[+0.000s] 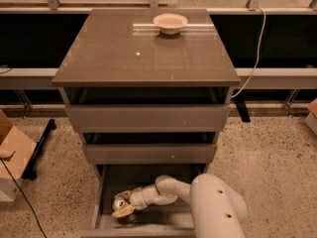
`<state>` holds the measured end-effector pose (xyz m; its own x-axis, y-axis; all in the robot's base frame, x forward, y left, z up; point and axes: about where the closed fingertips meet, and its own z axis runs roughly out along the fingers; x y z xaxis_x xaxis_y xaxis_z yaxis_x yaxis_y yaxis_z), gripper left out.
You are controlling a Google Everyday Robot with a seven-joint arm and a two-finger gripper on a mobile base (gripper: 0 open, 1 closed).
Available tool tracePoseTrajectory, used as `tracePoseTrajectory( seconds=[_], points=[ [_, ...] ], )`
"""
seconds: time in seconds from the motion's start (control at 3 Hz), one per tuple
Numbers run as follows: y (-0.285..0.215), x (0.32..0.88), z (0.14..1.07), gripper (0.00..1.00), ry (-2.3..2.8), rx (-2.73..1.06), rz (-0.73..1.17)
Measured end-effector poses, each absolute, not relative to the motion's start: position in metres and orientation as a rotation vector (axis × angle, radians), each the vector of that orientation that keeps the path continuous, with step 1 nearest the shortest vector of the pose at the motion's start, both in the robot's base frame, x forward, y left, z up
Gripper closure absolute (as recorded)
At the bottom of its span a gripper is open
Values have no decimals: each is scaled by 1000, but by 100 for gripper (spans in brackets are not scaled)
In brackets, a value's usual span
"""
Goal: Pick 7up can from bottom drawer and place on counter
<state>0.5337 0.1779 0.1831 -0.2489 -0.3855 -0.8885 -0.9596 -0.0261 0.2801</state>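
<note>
The bottom drawer is pulled open at the foot of the cabinet. The 7up can, with its silvery round top showing, sits upright at the drawer's left side. My gripper reaches in from the right, low inside the drawer and right at the can. The white arm bends down into the drawer from my body at the lower right. The counter is the glossy grey-brown top of the cabinet, high above the gripper.
A pale bowl stands at the back of the counter. The two upper drawers are slightly open above the arm. A cardboard box and a black stand are on the floor to the left.
</note>
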Motion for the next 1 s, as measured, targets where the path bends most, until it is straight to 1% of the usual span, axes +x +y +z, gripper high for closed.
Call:
tracePoseTrajectory(
  seconds=[0.67, 1.0],
  points=[
    [152, 538, 212, 94, 1659, -1319, 1279],
    [118, 542, 256, 100, 1633, -1312, 1227]
  ],
)
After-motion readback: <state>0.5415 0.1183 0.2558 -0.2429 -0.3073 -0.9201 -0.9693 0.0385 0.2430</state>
